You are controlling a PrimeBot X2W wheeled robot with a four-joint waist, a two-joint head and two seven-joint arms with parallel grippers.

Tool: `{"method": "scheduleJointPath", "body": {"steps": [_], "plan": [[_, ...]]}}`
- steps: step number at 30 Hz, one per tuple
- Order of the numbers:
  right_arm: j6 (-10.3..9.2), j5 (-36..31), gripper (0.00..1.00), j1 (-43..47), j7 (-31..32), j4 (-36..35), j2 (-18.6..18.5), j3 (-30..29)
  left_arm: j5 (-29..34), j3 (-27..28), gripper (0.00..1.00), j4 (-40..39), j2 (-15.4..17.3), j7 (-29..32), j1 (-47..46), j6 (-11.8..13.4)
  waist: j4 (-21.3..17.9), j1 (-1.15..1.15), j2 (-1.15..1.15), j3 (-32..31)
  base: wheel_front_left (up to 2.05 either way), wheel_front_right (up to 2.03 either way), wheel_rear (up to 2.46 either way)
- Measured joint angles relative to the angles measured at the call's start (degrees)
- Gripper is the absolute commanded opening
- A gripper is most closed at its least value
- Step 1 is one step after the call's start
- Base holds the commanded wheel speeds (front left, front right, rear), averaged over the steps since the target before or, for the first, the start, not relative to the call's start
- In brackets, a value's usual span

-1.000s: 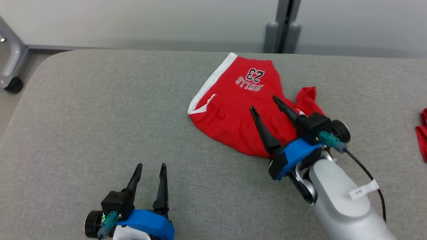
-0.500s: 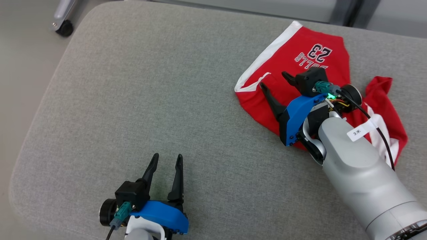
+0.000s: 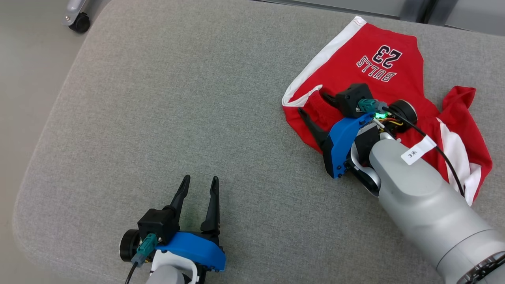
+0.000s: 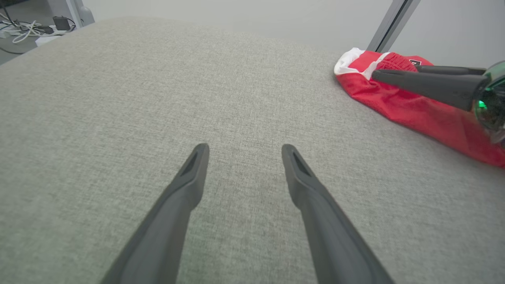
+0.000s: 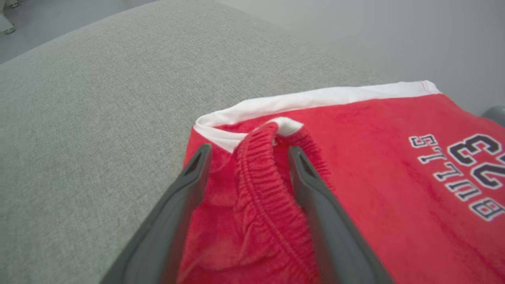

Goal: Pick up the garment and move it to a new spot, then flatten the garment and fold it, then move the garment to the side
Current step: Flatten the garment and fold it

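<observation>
The garment is a pair of red shorts with white trim and "BULLS 23" print, lying crumpled at the right of the grey padded table. My right gripper is open, low over the garment's left corner. In the right wrist view its fingers straddle a raised ridge of the elastic waistband, one on each side, with gaps still showing. My left gripper is open over bare table near the front edge, nothing between its fingers. The garment lies to its far right.
The table's rounded left edge and front corner drop off to the floor. A caster wheel stands on the floor at the top left. A grey post rises behind the table. Cables lie on the floor.
The head camera has swung down and to the left. My right gripper has moved left across the garment and now brackets the waistband ridge at its corner. The left gripper has moved slightly, still open.
</observation>
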Motion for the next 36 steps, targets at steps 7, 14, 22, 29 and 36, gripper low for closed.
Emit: {"method": "scheduleJointPath", "body": {"steps": [7,14,22,29,36], "plan": [[0.0,2.8,0.0,-1.3,-2.0,0.7,-1.5,3.6,-0.4,-0.1,1.0,0.1,0.0,0.0,0.0,-0.1,0.2,0.0,0.0,-0.7,0.0,0.0,0.0],[0.0,2.5,0.0,-5.7,-8.7,0.8,-1.8,2.7,-0.7,0.2,1.0,0.8,0.0,0.0,1.0,-0.3,1.3,-0.01,0.0,-3.5,0.0,0.0,0.0],[0.0,-3.1,0.0,-10.3,-9.4,-16.7,-1.5,-0.4,0.2,1.6,1.0,2.1,0.0,0.0,3.5,-0.9,2.0,-0.01,0.0,-8.6,0.0,0.0,0.0],[0.01,-2.4,0.0,-0.3,-9.4,-28.4,-2.7,4.0,1.2,3.4,1.0,2.9,0.0,0.0,7.0,-1.5,-1.7,-0.02,0.0,-12.1,0.0,0.0,0.0],[0.01,1.1,0.0,17.4,-9.4,-29.3,-9.6,0.5,2.2,5.4,1.0,3.1,0.0,0.0,7.9,-1.7,-7.2,-0.01,0.0,-13.1,0.0,0.0,0.0]]}}
